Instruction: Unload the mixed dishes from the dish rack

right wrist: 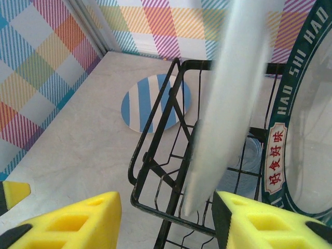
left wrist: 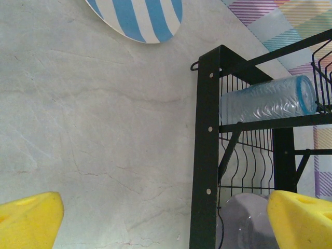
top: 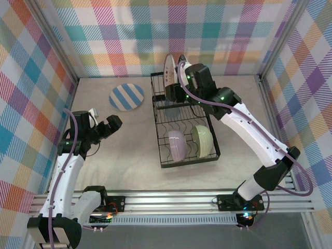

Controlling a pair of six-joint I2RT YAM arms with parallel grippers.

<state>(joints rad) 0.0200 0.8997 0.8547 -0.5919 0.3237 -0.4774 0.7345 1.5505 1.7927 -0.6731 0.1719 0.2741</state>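
Right tool (right wrist: 165,203) half open, straddling upright plate (right wrist: 233,104) rim in rack (top: 162,155); next likely: close, lift clear. Left tool (top: 113,124) wide, empty.

Bare tabletop (top: 129,145) is left open between the striped plate (top: 126,97) and the rack (top: 162,155). The rack's right side is crossed by the right arm (top: 244,124); its lower tray is occupied by a lavender bowl (top: 176,143) and a green bowl (top: 203,140).

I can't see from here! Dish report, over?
Left hand open, empty. Right hand half open at sunburst plate in dish rack. Striped plate out. Nothing blocking.
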